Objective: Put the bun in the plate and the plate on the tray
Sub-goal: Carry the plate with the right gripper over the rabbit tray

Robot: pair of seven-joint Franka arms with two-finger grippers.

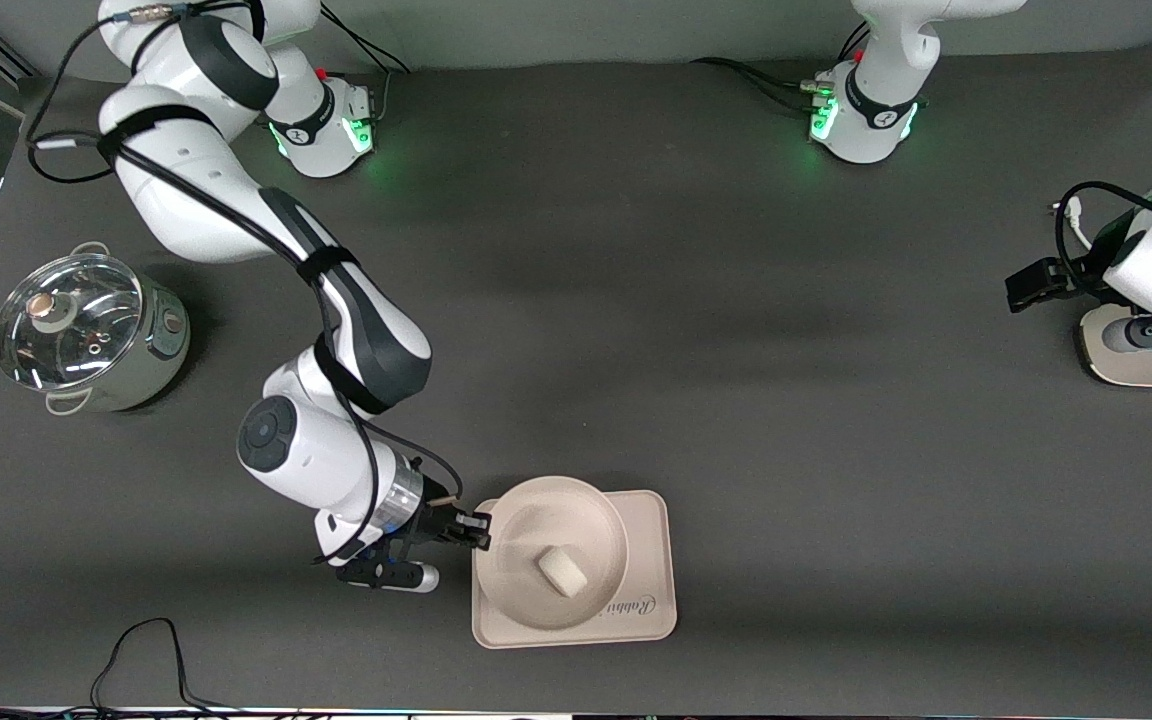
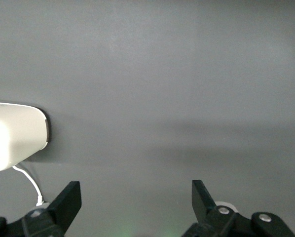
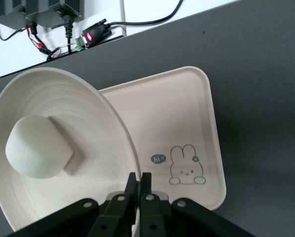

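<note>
The bun (image 1: 562,572) lies in the plate (image 1: 556,545), a little toward five o'clock of its centre, so the first half of the task reads as done. The plate sits over the tray (image 1: 651,560), covering the tray's end toward the right arm's end of the table; the rabbit drawing and lettering show on the bare part.

The right gripper (image 1: 476,530) is at the plate's nine o'clock edge. In the right wrist view its fingers (image 3: 132,192) are pinched together on the plate's rim (image 3: 130,163), so it is gripping the plate. Whether the plate rests flat on the tray or is held slightly tilted cannot be told for sure.

The step in hand looks like the final setting-down of the plate on the tray. The next move calls for parting the fingers and drawing away toward nine o'clock without dragging the rim or rolling the bun.

The left gripper (image 2: 132,202) waits, fingers spread and empty, over bare table (image 2: 162,74) at the left arm's end, beside a white device (image 2: 14,136).
</note>
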